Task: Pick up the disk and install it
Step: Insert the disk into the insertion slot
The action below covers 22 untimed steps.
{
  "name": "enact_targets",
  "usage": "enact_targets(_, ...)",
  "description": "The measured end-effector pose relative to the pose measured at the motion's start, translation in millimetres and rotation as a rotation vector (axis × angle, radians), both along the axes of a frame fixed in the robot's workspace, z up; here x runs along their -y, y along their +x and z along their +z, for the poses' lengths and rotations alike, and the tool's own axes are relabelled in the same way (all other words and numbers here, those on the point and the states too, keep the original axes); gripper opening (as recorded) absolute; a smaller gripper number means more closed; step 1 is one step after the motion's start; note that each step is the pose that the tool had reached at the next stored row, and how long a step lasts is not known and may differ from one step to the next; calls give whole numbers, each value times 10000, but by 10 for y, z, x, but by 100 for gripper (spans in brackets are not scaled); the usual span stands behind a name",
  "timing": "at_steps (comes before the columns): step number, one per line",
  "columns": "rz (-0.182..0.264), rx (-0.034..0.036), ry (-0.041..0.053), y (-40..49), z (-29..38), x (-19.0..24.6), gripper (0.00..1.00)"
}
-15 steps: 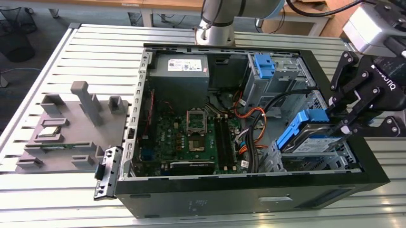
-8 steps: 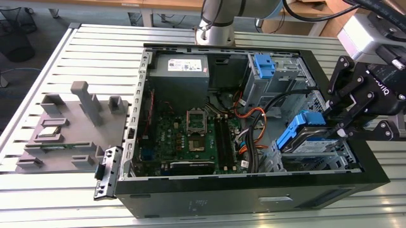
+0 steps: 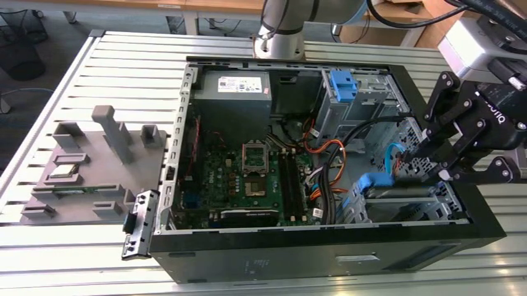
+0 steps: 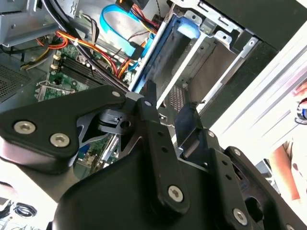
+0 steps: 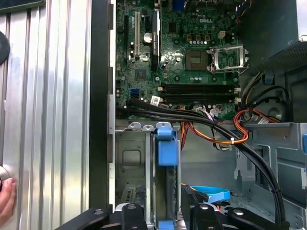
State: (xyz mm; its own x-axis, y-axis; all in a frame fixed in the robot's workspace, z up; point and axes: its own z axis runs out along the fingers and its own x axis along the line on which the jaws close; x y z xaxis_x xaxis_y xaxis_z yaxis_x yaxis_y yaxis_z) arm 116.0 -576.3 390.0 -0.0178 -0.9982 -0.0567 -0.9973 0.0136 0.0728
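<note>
Open computer case [image 3: 329, 246] lying on a slatted metal table [image 3: 66, 259], seen from its near long side.

Nearest, at the exterior view's right, is a silver drive cage [image 3: 395, 219] in the case's corner. The disk [image 3: 394, 198] stands on edge inside this cage. In the first wrist view, the tab of its blue frame [image 5: 165, 148] faces the motherboard.

The black gripper [image 3: 432, 157] hangs just above the same cage. In the second wrist view the gripper [image 4: 168, 105] is spread, and its fingers [image 4: 149, 108] grasp nothing: perforated cage wall shows through the gap between them. In the first wrist view the fingers [image 5: 130, 213] stand on either side of the disk's line.

Beyond the cage, black and orange cables [image 5: 225, 134] cross to the green motherboard [image 3: 247, 179], which covers part of the case floor. Farther back are a grey power-supply box [image 3: 233, 98] and, beside it, a bare blue bracket [image 3: 342, 83].

Behind the case rises the arm [image 3: 280, 37]. A grey tray [image 3: 82, 179] of fixtures lies on the table at the exterior view's left. A person's hand [image 5: 4, 199] rests at the table's edge.
</note>
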Motion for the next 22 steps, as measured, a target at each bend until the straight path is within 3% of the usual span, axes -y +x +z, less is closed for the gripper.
enact_targets(5, 1, 2, -3, 0, -2, 0, 42)
enact_targets(16, 2, 451, -4, -97, -125, 0, 42)
enact_targets(22, 3, 477, -2, -99, -171, -26, 42)
